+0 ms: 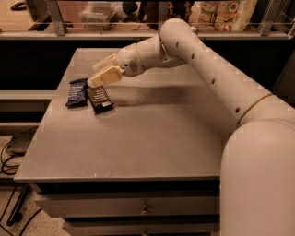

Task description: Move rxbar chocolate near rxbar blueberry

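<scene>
The rxbar chocolate (pixel 100 98), in a black-brown wrapper, lies flat on the grey table (pixel 152 138) at the back left. The rxbar blueberry (pixel 77 93), in a navy wrapper, lies just left of it, their far ends almost touching. My gripper (pixel 94 73) hangs just above the far end of the chocolate bar. Its cream fingers (pixel 105 76) are spread and hold nothing. The lower fingertip is at the bar's far edge.
The white arm (pixel 216 78) reaches in from the right across the back of the table. Behind the table runs a railed shelf with a clear box (pixel 99 11) and printed packages (pixel 226 11). Cables (pixel 9 156) lie on the floor at the left.
</scene>
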### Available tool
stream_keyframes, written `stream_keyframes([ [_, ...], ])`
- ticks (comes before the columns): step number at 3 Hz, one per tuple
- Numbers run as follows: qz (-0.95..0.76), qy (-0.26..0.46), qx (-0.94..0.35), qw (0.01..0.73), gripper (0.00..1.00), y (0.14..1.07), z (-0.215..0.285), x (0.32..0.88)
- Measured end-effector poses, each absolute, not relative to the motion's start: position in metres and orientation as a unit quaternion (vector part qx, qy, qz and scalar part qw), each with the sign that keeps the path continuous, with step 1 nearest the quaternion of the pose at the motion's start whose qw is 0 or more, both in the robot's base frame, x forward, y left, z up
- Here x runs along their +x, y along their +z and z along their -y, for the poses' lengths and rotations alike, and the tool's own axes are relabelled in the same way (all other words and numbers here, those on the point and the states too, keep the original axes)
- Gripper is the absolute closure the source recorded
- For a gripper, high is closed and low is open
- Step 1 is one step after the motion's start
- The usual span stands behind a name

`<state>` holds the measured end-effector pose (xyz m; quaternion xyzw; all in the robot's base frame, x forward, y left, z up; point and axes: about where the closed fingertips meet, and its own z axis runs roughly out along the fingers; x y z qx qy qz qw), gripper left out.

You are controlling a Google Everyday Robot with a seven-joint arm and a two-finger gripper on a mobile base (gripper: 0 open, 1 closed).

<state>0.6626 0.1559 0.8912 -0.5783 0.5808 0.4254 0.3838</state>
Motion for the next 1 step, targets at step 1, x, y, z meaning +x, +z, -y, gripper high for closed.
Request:
stream_keyframes([
  [1,-0.580,0.426,-0.579,0.384,0.00,0.8910,-0.1587,0.6627],
])
